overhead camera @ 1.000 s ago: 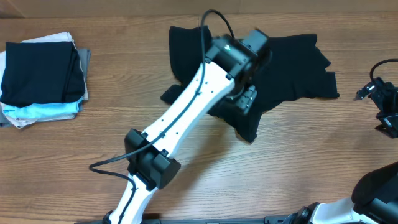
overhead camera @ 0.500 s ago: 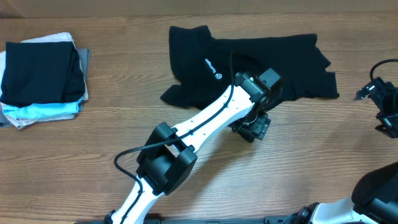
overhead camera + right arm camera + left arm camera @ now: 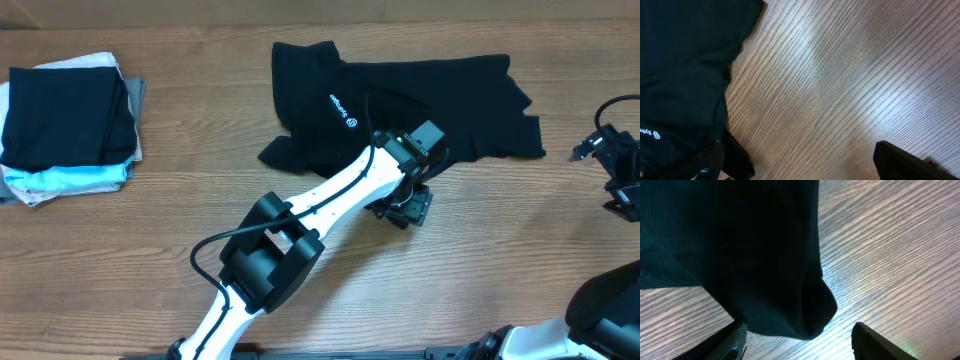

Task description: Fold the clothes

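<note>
Along the far edge of your desk (image 3: 520, 250), the shirt (image 3: 450, 100) runs left-right; left pincer (image 3: 800, 337) gapes astride its corner, right pincer (image 3: 800, 160) gapes.

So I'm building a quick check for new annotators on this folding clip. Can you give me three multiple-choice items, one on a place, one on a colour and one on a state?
1. Where is the stack of folded garments?
A. At the left side of the table
B. At the centre
C. At the right edge

2. What colour is the logo on the black T-shirt?
A. Red
B. White
C. Yellow

3. How is the right gripper?
A. Shut on the T-shirt
B. Shut on nothing
C. Open, holding nothing

Answers:
1. A, since the overhead view shows the pile by the left edge.
2. B, since the logo shows white against the black fabric.
3. C, since the right wrist view shows its fingers wide apart over bare wood.
</note>
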### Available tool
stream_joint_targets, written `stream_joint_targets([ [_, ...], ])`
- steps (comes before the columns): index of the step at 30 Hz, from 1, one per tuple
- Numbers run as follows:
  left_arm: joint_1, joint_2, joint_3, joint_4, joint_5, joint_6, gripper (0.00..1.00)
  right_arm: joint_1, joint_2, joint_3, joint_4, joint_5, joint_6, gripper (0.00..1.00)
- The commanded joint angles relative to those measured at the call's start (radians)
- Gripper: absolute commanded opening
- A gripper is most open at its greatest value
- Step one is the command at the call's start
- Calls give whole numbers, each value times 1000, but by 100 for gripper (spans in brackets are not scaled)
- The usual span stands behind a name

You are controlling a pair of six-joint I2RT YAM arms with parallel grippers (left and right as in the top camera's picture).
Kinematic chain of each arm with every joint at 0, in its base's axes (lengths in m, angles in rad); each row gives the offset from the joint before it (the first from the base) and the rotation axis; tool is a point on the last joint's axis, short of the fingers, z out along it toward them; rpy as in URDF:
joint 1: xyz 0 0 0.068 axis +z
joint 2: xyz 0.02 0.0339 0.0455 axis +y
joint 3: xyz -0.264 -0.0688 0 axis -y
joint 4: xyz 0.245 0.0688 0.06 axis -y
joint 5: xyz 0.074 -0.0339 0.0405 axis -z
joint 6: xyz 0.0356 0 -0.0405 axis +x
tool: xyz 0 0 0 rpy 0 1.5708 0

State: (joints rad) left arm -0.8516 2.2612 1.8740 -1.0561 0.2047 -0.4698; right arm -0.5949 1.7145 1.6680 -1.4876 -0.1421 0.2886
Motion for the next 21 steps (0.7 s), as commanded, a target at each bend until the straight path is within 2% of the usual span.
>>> stream_joint_targets([
  [1, -20, 7, -5, 0, -37, -16, 66, -1, -19, 16, 2, 0, 3, 100],
  [3, -40, 7, -5, -1, -60, -3, 65, -1, -19, 16, 2, 0, 3, 100],
  [6, -79, 7, -5, 1, -173, 75, 72, -1, -19, 16, 2, 0, 3, 100],
  [9, -120, 7, -5, -13, -304, 114, 75, -1, -19, 16, 2, 0, 3, 100],
  [12, -154, 7, -5, -16, -375, 170, 78, -1, -19, 16, 2, 0, 3, 100],
  [18, -187, 8, -5, -1, -531, 179, 79, -1, -19, 16, 2, 0, 3, 100],
  [21, -187, 8, -9, 17, -552, 187, 77, -1, -19, 16, 2, 0, 3, 100],
])
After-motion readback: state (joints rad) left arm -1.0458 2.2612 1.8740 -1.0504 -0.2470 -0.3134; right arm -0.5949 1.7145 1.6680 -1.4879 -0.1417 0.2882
